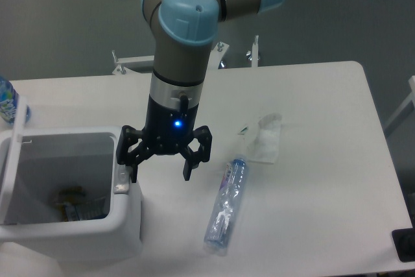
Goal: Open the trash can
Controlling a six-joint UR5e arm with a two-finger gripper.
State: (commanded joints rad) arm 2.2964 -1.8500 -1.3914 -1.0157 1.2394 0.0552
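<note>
The trash can sits at the near left corner of the white table, partly cut off by the left and bottom edges of the view. Its lid is swung up on the left side and stands nearly on edge, so the inside is exposed; some brownish and bluish scraps lie at the bottom. A small grey latch button sits on the right rim of the bin.

The gripper hangs from the arm just over the right rim of the trash can, pointing down at a slant. Its two fingers are spread wide apart and nothing is between them. The left fingertip hovers right beside the grey latch, at the bin's right edge; whether it touches the rim cannot be told. The right fingertip is over bare tabletop, just right of the bin. A blue light glows on the gripper's body.

To the right of the gripper, a crushed clear plastic bottle lies on its side, running from near to far. Just beyond it, further right, lies a crumpled clear wrapper. At the far left edge, a blue-and-white bottle is partly in view behind the lid.
</note>
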